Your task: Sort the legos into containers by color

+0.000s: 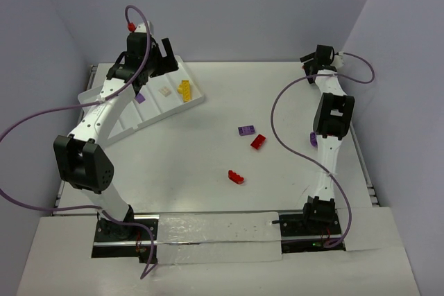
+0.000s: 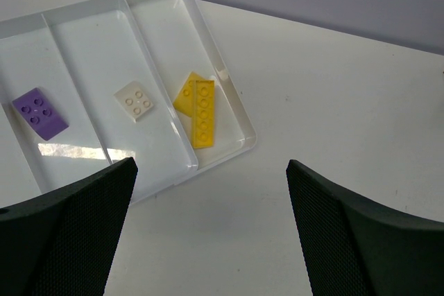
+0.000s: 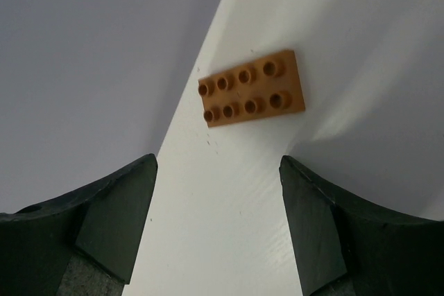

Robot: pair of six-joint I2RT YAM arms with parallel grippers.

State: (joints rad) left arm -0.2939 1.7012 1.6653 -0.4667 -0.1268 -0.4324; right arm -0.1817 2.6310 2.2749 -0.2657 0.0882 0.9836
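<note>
Surface: white surface [image 1: 208, 164] closed in by pale lilac walls, with both arms bolted at its near edge.
Tray: white divided tray [image 1: 149, 114] at the far left, set askew to the surface's edge.
End compartment: two yellow plates [image 2: 198, 109], the long one lying partly over the shorter.
Next compartment: one beige plate [image 2: 134, 100], flat, studs up.
Third compartment: one purple plate [image 2: 40, 113], flat, studs up.
Loose on the surface: a purple brick [image 1: 245, 131] just beside a red brick [image 1: 258, 141] near the middle. A second red brick [image 1: 236, 177] lies nearer the bases. A further purple piece [image 1: 313, 139] is partly hidden by the right arm.
Orange brick [image 3: 251, 88]: studs up, at the far right, close to where the surface meets the wall. It shows in the right wrist view only.
Left end effector [image 2: 209, 168]: fingers spread wide, nothing between them, above the tray's yellow end.
Right end effector [image 3: 216, 164]: fingers spread, gripping nothing. The orange brick lies ahead of the tips, untouched.
</note>
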